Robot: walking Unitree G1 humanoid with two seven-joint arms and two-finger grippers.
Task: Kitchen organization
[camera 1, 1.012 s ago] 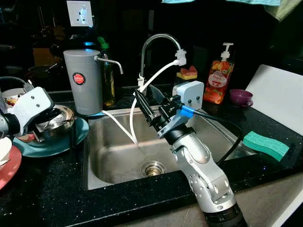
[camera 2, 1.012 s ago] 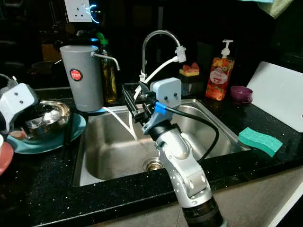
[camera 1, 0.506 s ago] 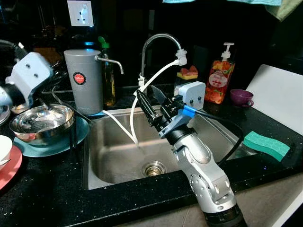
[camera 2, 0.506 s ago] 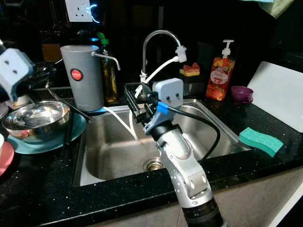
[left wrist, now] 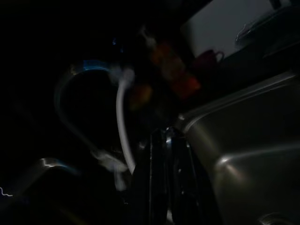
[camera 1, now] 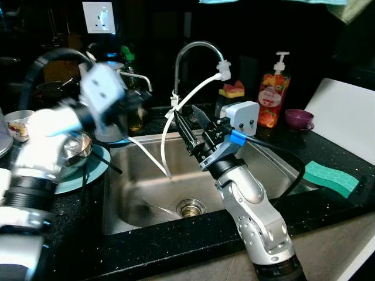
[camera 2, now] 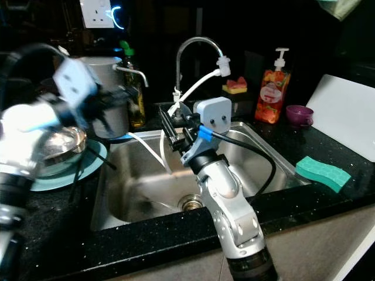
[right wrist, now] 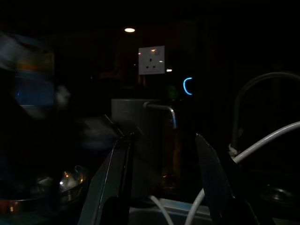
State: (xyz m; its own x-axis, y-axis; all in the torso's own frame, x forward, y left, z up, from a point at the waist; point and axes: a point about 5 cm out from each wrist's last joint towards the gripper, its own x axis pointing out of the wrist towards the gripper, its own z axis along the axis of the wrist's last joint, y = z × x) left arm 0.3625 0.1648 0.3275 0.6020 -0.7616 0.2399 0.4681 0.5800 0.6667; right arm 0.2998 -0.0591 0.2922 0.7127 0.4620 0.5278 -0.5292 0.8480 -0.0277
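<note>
A steel bowl (camera 1: pixel 80 147) rests on a teal plate (camera 1: pixel 89 173) on the black counter left of the sink (camera 1: pixel 146 193). My left arm sweeps across in front of them, blurred. Its gripper (camera 1: pixel 132 98) is at the sink's back left corner, in front of the grey water dispenser (camera 2: pixel 109 123). In the dim left wrist view I make out the faucet and the sink wall (left wrist: pixel 243 140). My right gripper (camera 1: pixel 191 125) hangs open and empty over the middle of the sink, beside the white hose (camera 1: pixel 167 137). Its two fingers (right wrist: pixel 119 178) stand well apart in the right wrist view.
The faucet (camera 1: pixel 196 50) arches over the sink's back rim. To the right stand an orange soap bottle (camera 1: pixel 273 99), a purple cup (camera 1: pixel 299 120), a white board (camera 1: pixel 348 120) and a green sponge (camera 1: pixel 329 178). A small patterned bowl (camera 1: pixel 17 120) sits at the far left.
My left arm has left the steel bowl, risen, and swung right toward the sink. The bowl stays on the teal plate. The right arm has hardly moved.
</note>
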